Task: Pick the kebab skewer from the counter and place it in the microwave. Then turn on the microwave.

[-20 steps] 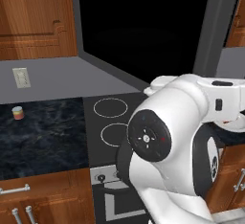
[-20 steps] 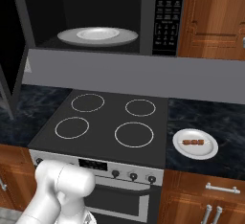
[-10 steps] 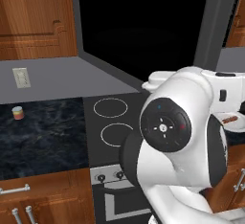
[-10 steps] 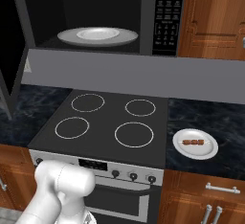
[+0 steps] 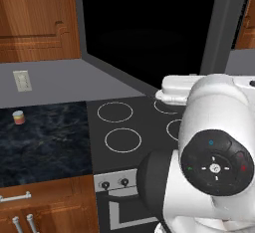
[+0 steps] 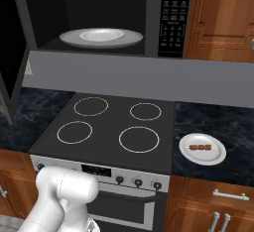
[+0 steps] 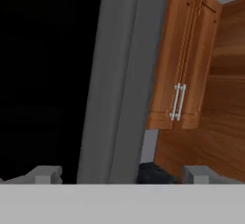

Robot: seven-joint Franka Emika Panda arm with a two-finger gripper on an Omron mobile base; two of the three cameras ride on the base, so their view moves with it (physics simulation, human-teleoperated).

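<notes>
Since the earlier frames, the arm's big white joint has swung down, right and toward the camera in the left base view; nothing else has shifted. Left base view: the arm (image 5: 214, 152) hides the right part of the stovetop (image 5: 119, 127); small striped cylinder (image 5: 18, 117) sits on the counter (image 5: 45, 142), well left of the stovetop. Right base view: kebab skewer (image 6: 201, 148) lies on a small white plate (image 6: 202, 149) on the counter just right of the stovetop; microwave (image 6: 109, 18) hangs above the stovetop, door open, its white plate (image 6: 101, 37) bare; keypad (image 6: 172, 18) at its right. Hand view: gripper (image 7: 122, 175) has its fingertips (image 7: 45, 174) wide apart w/ nothing between, facing the microwave's grey frame and a wooden cabinet (image 7: 182, 65). Step in hand, by judgement: approach for pickup, not yet near the skewer. Next move req: swing the hand down and right of the stovetop, centre the jaws over the skewer, descend, then close.
</notes>
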